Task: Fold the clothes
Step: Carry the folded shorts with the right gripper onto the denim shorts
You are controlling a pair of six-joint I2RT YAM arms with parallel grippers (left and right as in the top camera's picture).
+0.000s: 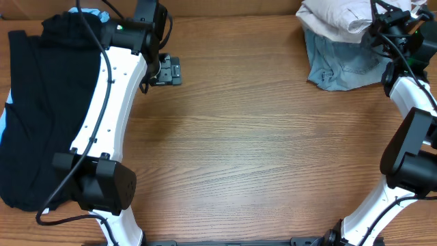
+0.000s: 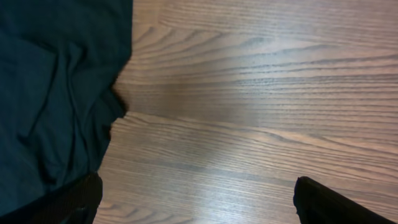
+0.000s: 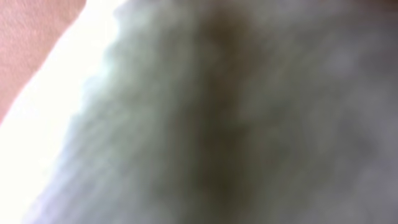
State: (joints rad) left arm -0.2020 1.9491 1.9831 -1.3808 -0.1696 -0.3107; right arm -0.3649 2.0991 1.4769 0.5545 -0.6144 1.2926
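Note:
The cream-beige shorts (image 1: pixel 334 15) lie bunched in a heap at the table's far right corner, on top of light-blue denim shorts. My right gripper (image 1: pixel 379 24) is at the heap's right side. The right wrist view is filled with blurred pale cloth (image 3: pixel 205 112); its fingers do not show, so I cannot tell whether they hold it. My left gripper (image 1: pixel 171 70) hovers over bare wood at the far left-centre. It is open and empty, and its two dark fingers show wide apart in the left wrist view (image 2: pixel 196 193).
A big black garment (image 1: pixel 41 102) covers the table's left side, and its edge shows in the left wrist view (image 2: pixel 50 93). The light-blue denim shorts (image 1: pixel 341 65) lie under the cream heap. The wooden table (image 1: pixel 259 150) spans the middle.

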